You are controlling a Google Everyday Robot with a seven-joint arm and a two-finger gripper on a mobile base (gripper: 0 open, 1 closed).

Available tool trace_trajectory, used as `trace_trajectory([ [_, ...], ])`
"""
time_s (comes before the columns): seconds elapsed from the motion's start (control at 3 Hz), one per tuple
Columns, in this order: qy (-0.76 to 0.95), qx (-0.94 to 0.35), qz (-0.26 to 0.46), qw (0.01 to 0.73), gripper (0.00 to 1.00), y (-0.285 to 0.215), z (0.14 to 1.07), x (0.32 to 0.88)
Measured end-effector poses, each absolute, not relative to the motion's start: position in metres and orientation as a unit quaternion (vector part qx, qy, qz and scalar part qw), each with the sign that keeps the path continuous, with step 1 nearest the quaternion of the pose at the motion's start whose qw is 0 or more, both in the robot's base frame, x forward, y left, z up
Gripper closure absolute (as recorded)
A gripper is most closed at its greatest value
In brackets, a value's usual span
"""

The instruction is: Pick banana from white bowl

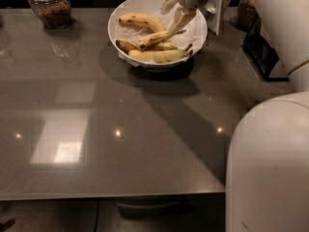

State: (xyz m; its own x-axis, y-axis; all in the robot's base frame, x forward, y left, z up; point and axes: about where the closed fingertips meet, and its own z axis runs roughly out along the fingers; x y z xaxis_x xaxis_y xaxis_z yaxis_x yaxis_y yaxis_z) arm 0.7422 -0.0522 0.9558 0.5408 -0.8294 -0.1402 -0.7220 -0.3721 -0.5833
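Grey glossy tabletop [145, 144], white bowl [114, 33] at its far side, slim banana [157, 38] lying across two other bananas [142, 21] inside, end effector [181, 23] hanging over the bowl's right part near the banana's stem, gripper part open.

Four bananas [157, 38], one bowl [114, 28], gripper [179, 22] above

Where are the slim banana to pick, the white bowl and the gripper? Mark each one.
banana [157, 38]: camera view, middle of its slim yellow body.
white bowl [110, 29]: camera view, left rim.
gripper [179, 17]: camera view, its lower end, over the right side of the white bowl, just above the banana's stem.
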Motion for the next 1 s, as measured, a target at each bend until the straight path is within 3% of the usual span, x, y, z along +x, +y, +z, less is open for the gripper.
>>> trace_trajectory([
  [1.0, 0.468, -0.838, -0.029, 0.280, 0.52, -0.035, 0.904, 0.763],
])
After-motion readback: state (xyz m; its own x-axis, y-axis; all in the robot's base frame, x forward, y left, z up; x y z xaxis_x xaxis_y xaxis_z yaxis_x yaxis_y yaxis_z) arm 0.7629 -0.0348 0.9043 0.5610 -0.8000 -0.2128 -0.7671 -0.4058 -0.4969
